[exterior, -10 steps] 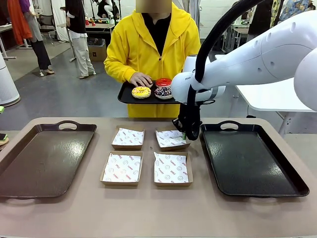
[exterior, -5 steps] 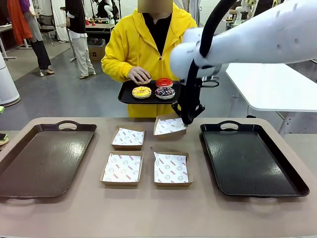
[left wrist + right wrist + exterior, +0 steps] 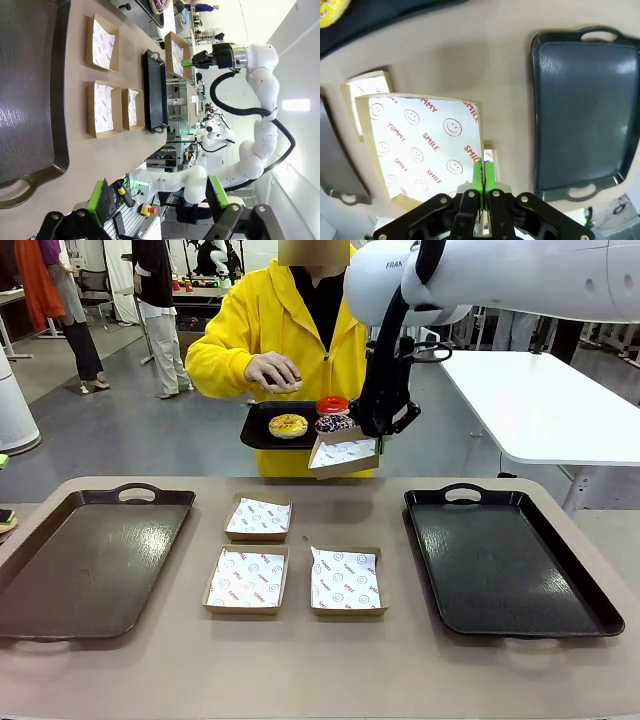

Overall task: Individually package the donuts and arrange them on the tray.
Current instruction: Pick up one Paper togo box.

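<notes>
My right gripper [image 3: 379, 441] is shut on the rim of a paper-lined cardboard box [image 3: 344, 454] and holds it tilted in the air, just below the small black tray [image 3: 262, 428] in the person's hand. On that tray lie a yellow donut [image 3: 288, 425], a red donut [image 3: 332, 405] and a dark sprinkled donut [image 3: 333, 424]. The person's other hand [image 3: 272, 370] hovers above them. In the right wrist view the green pads [image 3: 478, 176] pinch the box [image 3: 420, 145] at its edge. My left gripper [image 3: 160, 200] is open, high above the table.
Three more lined boxes [image 3: 259, 518] [image 3: 247, 579] [image 3: 347, 579] sit mid-table. A large brown tray [image 3: 60, 610] lies at the left, a large black tray [image 3: 590, 612] at the right. A white table stands behind on the right.
My right gripper has lifted the back-right box off the table and carried it up and away to the person's donut tray. The person's hand has risen off that tray.
</notes>
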Tool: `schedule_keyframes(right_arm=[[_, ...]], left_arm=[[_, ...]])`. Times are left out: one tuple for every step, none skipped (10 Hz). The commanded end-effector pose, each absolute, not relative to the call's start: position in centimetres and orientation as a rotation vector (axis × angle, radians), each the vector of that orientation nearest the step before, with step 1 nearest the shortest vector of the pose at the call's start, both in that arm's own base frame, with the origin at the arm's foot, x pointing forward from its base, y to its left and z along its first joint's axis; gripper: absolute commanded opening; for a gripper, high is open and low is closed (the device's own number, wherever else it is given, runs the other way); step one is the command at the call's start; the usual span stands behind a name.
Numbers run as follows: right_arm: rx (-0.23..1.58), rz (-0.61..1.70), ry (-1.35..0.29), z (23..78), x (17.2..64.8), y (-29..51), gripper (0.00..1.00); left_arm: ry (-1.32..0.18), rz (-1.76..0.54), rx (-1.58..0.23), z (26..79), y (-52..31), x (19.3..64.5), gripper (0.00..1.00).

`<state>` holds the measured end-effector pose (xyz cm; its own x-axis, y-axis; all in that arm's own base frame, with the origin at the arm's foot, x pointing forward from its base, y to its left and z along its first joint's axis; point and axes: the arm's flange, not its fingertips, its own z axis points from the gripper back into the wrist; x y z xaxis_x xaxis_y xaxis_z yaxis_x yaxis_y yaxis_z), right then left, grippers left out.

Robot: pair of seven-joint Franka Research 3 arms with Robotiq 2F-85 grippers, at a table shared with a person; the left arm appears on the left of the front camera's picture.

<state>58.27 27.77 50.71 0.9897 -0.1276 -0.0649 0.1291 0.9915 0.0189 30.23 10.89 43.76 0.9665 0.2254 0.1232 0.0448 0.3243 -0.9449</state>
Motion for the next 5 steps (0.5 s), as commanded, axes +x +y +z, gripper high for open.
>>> schedule_keyframes(right_arm=[[0.02,-0.134,0.064,50.2,57.96,27.64,0.0],[0.02,-0.134,0.064,50.2,57.96,27.64,0.0],[0.02,-0.134,0.064,50.2,57.96,27.64,0.0],[0.02,-0.134,0.064,50.2,57.96,27.64,0.0],[0.02,-0.134,0.064,50.2,57.96,27.64,0.0]], left_arm=[[-0.258,0.118,-1.252,43.9,10.96,30.19,1.0],[-0.258,0.118,-1.252,43.9,10.96,30.19,1.0],[-0.258,0.118,-1.252,43.9,10.96,30.19,1.0],[-0.258,0.118,-1.252,43.9,10.96,30.19,1.0],[-0.258,0.118,-1.252,43.9,10.96,30.19,1.0]])
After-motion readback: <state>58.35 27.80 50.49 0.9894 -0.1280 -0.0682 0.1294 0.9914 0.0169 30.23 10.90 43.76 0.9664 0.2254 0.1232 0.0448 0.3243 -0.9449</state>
